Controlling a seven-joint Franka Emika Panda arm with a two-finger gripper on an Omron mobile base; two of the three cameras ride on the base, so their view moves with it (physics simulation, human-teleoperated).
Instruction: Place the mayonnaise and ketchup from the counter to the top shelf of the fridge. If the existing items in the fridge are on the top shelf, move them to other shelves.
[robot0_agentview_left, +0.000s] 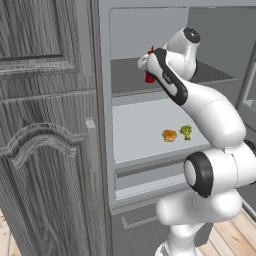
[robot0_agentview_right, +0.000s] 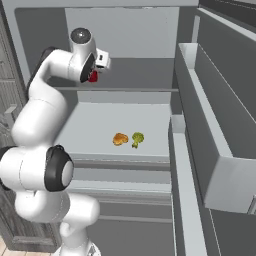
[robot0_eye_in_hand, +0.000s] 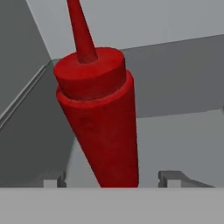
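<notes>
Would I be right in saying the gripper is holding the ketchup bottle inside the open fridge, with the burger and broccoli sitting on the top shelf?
Not quite: the burger and broccoli sit on the lower shelf, as the left base view shows. The gripper does hold the ketchup bottle inside the fridge.

top shelf (robot0_agentview_left: 131, 75) seemingly bare, burger (robot0_agentview_left: 169, 135) and broccoli (robot0_agentview_left: 186, 131) below, door bins (robot0_agentview_right: 210, 145) right

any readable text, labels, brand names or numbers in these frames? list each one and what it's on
None: no text, label, brand or number reads in any view.
The ketchup bottle is plain red, with no label on the side that shows.
The two food items, the orange one and the broccoli, bear no marks.
The fridge walls, shelves and door bins are bare grey.
The wooden cabinet door shows grain only.
</notes>
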